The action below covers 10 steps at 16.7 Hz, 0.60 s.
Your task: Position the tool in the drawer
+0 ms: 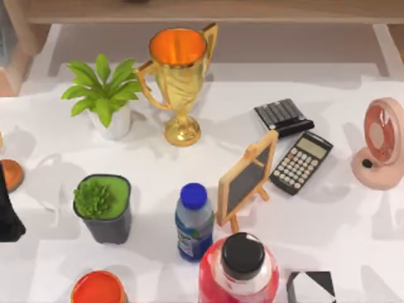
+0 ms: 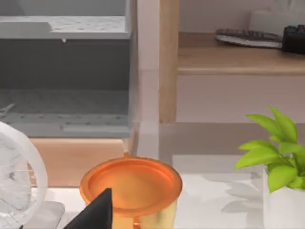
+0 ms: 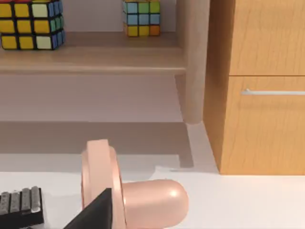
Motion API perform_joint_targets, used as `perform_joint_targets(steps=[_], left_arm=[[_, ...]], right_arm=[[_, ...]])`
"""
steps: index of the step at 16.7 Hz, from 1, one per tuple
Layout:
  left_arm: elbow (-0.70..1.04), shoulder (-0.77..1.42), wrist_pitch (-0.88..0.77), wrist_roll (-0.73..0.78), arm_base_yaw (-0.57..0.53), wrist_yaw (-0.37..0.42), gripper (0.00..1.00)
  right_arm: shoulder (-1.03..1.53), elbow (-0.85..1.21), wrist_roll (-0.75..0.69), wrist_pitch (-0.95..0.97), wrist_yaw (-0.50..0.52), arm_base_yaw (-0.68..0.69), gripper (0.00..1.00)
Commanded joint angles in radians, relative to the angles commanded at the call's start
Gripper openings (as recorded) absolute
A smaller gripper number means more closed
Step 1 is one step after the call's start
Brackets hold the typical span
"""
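Left arm (image 1: 7,211): matte black, blocky link at left edge of top view. Each wrist view has a black wedge-shaped gripper part at bottom edge, no markings.

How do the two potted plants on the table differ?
The leafy plant has long, spread, light green leaves; the squat plant is a tight, low clump. The leafy plant sits in a white pot; the squat plant sits in a dark grey pot. The leafy plant stands farther back, beside the gold trophy; the squat plant is nearer the front, left of the blue-capped bottle. Both stand upright on the table's left half.
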Motion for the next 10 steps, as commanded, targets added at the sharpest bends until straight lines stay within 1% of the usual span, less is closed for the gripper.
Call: perform_joint_targets(steps=[3,5,8,10], left_arm=[[0.000,0.000,0.000,0.000,0.000,0.000,1.00],[0.000,0.000,0.000,0.000,0.000,0.000,1.00],[0.000,0.000,0.000,0.000,0.000,0.000,1.00],[0.000,0.000,0.000,0.000,0.000,0.000,1.00]], right_arm=[[0.010,0.003,-0.009,0.004,-0.002,-0.003,1.00],[0.060,0.022,-0.056,0.026,-0.012,-0.017,1.00],[0.214,0.086,-0.180,0.097,-0.044,-0.049,1.00],[0.368,0.154,-0.290,0.173,-0.078,-0.076,1.00]])
